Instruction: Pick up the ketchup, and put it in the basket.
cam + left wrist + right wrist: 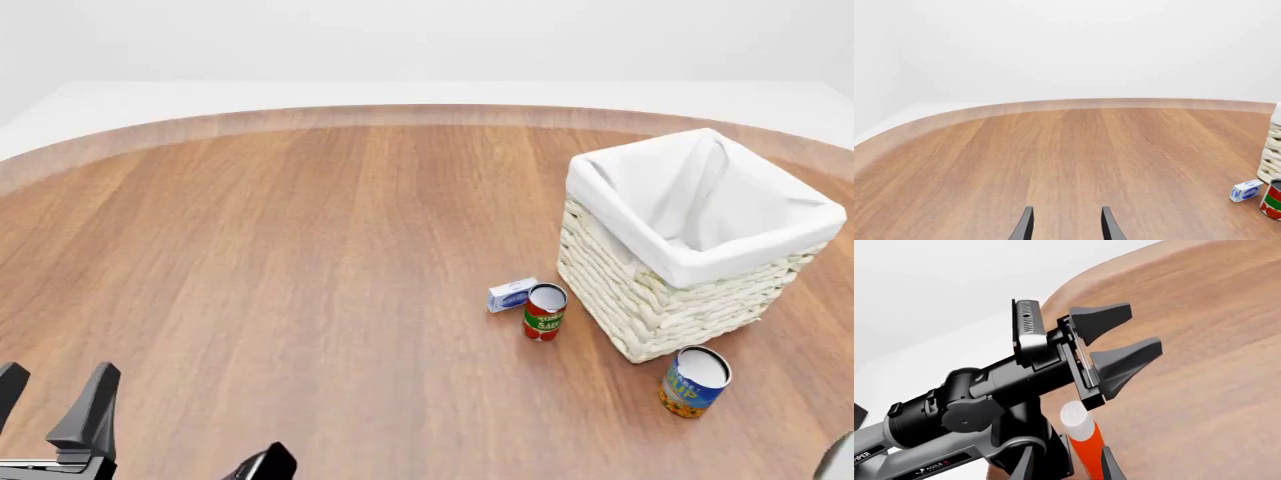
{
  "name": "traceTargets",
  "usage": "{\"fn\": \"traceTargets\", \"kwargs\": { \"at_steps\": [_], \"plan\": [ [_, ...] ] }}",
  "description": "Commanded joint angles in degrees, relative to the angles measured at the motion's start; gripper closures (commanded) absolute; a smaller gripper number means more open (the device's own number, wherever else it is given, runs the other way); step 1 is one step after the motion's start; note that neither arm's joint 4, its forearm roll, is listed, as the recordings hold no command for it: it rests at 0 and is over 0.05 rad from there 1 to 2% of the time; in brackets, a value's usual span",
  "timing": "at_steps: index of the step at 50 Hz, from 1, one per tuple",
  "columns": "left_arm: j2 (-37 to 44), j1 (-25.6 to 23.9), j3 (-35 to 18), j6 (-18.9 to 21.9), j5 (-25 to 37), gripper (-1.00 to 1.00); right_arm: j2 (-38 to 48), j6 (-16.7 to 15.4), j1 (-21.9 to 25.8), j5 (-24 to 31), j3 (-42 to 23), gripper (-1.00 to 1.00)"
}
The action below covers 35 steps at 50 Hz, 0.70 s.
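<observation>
The right gripper [1066,466] is open around the ketchup [1083,442]; the left gripper [1133,344] gapes empty. The basket [667,290] stands at two o'clock.

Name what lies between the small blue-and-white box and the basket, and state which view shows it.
The red-and-green can stands between the blue-and-white box and the basket, right beside the box. The front view shows it best.
</observation>
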Motion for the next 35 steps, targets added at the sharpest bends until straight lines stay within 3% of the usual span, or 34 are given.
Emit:
{"fn": "traceTargets", "kwargs": {
  "at_steps": [1, 35],
  "plan": [
    [0.0, 0.0, 0.0, 0.0, 0.0, -1.0, 2.84, 1.05, -0.69, 1.14, -2.0, -1.0],
    [0.0, 0.0, 0.0, 0.0, 0.0, -1.0, 5.26, 1.58, -0.56, 1.76, -4.48, -1.0]
  ]
}}
